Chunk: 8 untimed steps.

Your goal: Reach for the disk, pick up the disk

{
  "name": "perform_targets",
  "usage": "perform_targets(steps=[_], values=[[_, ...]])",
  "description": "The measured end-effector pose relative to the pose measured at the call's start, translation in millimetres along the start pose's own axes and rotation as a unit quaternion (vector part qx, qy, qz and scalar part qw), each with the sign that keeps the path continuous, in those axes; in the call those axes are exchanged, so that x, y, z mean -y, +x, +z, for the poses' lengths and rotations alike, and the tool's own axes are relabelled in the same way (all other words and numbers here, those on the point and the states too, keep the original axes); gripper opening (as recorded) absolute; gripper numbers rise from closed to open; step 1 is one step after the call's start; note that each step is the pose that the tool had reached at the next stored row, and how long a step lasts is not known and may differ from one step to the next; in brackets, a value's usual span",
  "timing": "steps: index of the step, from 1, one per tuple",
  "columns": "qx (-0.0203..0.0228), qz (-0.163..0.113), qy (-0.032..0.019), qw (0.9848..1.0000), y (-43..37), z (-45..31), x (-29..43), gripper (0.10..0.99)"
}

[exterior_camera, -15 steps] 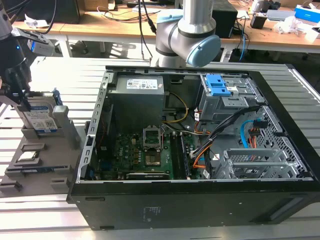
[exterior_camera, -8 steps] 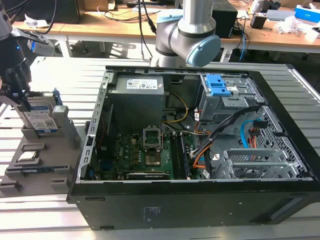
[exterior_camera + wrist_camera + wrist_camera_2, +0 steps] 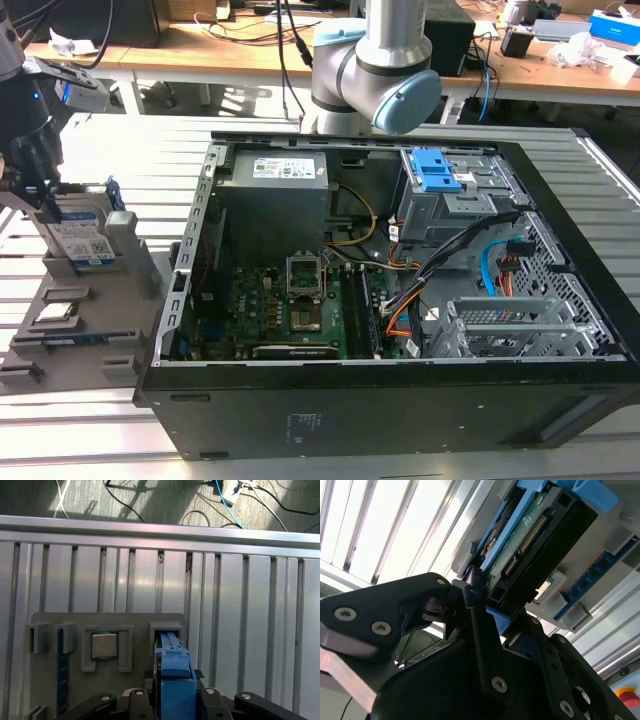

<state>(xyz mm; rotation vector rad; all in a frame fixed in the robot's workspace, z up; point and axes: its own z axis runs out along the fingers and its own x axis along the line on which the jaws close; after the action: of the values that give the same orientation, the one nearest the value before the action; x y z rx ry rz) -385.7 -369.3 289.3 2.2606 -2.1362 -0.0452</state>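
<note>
The tool (image 3: 40,190) is down at the exterior view's left edge, partly cut off by the frame, right at the disk (image 3: 82,235). The disk stands upright on its edge in a slot of a grey moulded holder (image 3: 90,335) on the ribbed aluminium worktop (image 3: 100,150). Does the tool pinch it or merely straddle it? It pinches it: the jaws have closed on the disk and stopped against it. The second wrist view shows the disk's (image 3: 535,535) underside close up, with green circuit board, a row of connector pins and a blue plastic bracket along its rim. In the first wrist view a square grey chip (image 3: 105,645) sits in the neighbouring pocket. The open black computer case (image 3: 400,410) lies beside the holder.
</note>
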Motion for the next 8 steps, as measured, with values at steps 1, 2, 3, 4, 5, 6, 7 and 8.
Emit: perform_targets(steps=[1, 2, 3, 4, 5, 6, 7, 8], values=[[0.0000, 0.000, 0.0000, 1.0000, 0.0, 0.1, 0.0, 0.369], [0.0000, 0.000, 0.0001, 1.0000, 0.0, 0.2, 0.0, 0.369], [0.0000, 0.000, 0.0000, 1.0000, 0.0, 0.2, 0.0, 0.369], [0.0000, 0.000, 0.0000, 1.0000, 0.0, 0.3, 0.0, 0.369], [0.0000, 0.000, 0.0001, 1.0000, 0.0, 0.5, 0.1, 0.369], [0.0000, 0.000, 0.0001, 1.0000, 0.0, 0.5, 0.1, 0.369], [0.0000, 0.000, 0.0001, 1.0000, 0.0, 0.6, 0.1, 0.369], [0.0000, 0.000, 0.0001, 1.0000, 0.0, 0.7, 0.1, 0.369]])
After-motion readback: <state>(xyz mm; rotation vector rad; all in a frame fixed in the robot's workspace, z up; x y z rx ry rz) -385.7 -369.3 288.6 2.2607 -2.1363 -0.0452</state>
